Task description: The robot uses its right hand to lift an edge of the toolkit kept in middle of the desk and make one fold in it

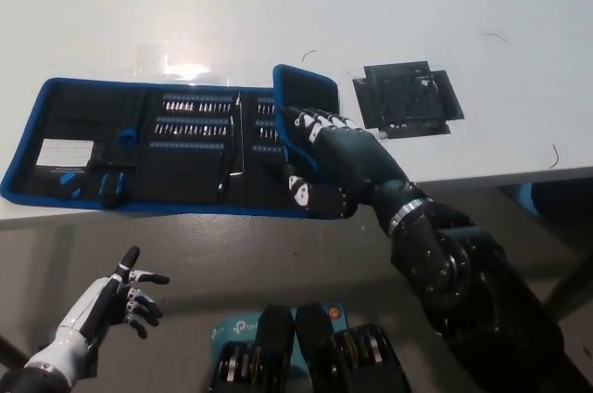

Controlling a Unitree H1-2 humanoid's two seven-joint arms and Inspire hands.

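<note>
**On the tabletop: fold half opened, flap raised but not laid down**

Across the white tabletop (463, 13), near its front edge, a black toolkit (139, 147) with blue trim lay spread open. Its left and middle panels rested flat, showing rows of small bits (199, 120) and a few tools in pockets. The right-hand panel, the flap (306, 101), stood lifted off the surface, tilted up and leaning toward the middle of the kit.

The black right hand (338, 166) reached in from the lower right and was under and against that raised flap, its fingers (310, 120) extended along the flap's surface. Whether those fingers pinched the flap or only propped it could not be told from this view.

The white left hand (125, 296) rested low at the lower left, below the tabletop edge, fingers apart and holding nothing.

A dark square patch (403, 99) lay on the tabletop just right of the kit, apart from it.

By the look of things, the lifting of the edge was done. What remained, as a judgement, was carrying the flap on away from the bits and laying it flat to open the kit, then letting go.
</note>
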